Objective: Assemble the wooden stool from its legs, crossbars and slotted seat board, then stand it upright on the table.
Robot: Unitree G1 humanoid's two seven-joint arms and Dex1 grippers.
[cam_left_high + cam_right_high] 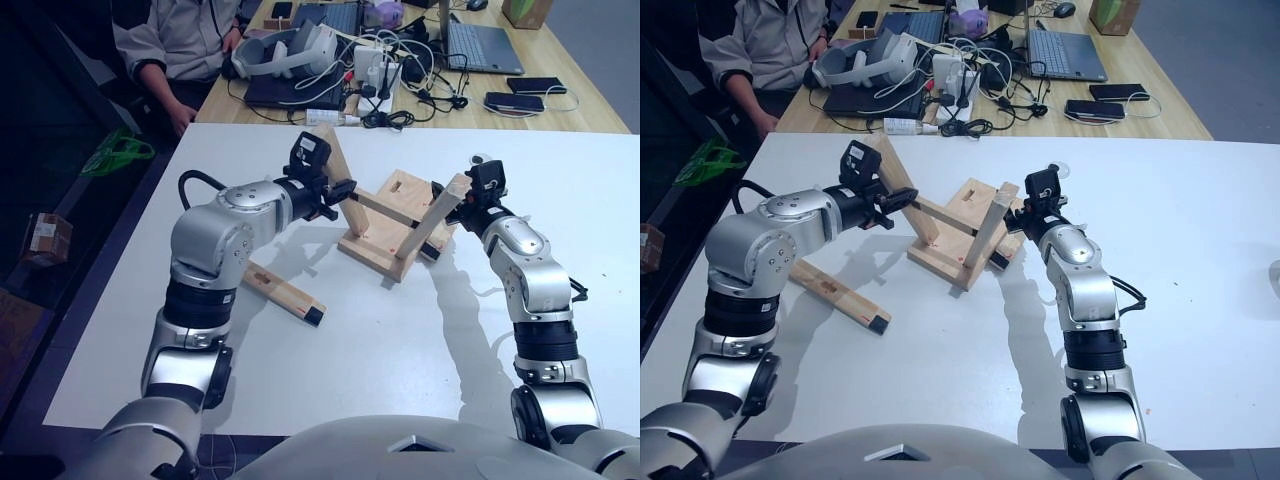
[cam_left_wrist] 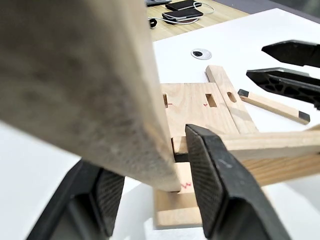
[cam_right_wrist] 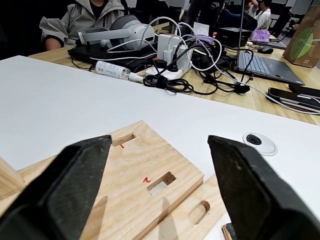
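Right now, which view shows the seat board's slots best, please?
The right wrist view: the seat board lies close, its slots facing the camera. The left wrist view shows them farther off; the head views, small beside the legs.

Around the pincers
Leg (image 2: 90, 75) sat beside left pincer (image 2: 155, 165); seat board (image 1: 400, 188) lay between it and right pincer (image 3: 160, 150).

Bright overhead light, soft shadows

Worktop: flat white worktop (image 1: 300, 380), evenly lit.
Behind: long light wooden desk (image 1: 590, 112) touching its far edge, carrying a grey open laptop (image 1: 480, 45), white headset (image 1: 290, 50) and tangled black and white cables (image 1: 400, 75).
Floor: dark floor (image 1: 40, 150) at left, small brown cardboard box (image 1: 45, 238) on it.
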